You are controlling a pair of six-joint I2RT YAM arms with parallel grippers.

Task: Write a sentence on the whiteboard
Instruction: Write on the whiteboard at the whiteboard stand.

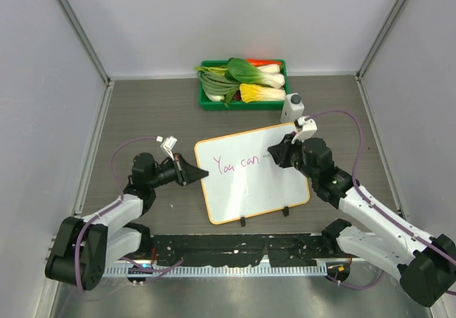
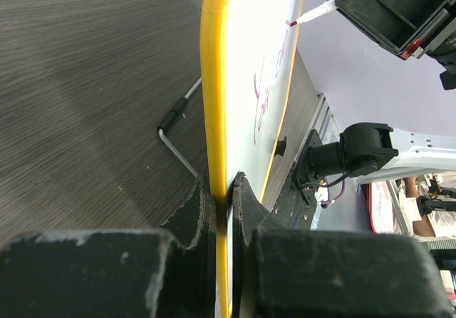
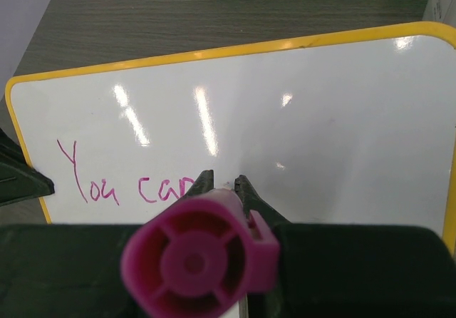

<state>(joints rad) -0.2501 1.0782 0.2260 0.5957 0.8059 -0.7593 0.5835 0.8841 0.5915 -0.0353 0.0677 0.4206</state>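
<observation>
Top view: high, near side, looks down on whole bench [image 1: 142,111]. Left wrist: close, along board [image 2: 214,83] edge. Right wrist: close, onto board face. All share board.

Grey wood-grain table [image 1: 142,111]; pale enclosure walls [image 1: 235,18].

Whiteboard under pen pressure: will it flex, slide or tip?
Whiteboard probably stiff: its rim looks straight edge-on. Propped on a thin wire stand, so likely tippy; left gripper clamps its edge. Glossy face, probably slippery.
</observation>
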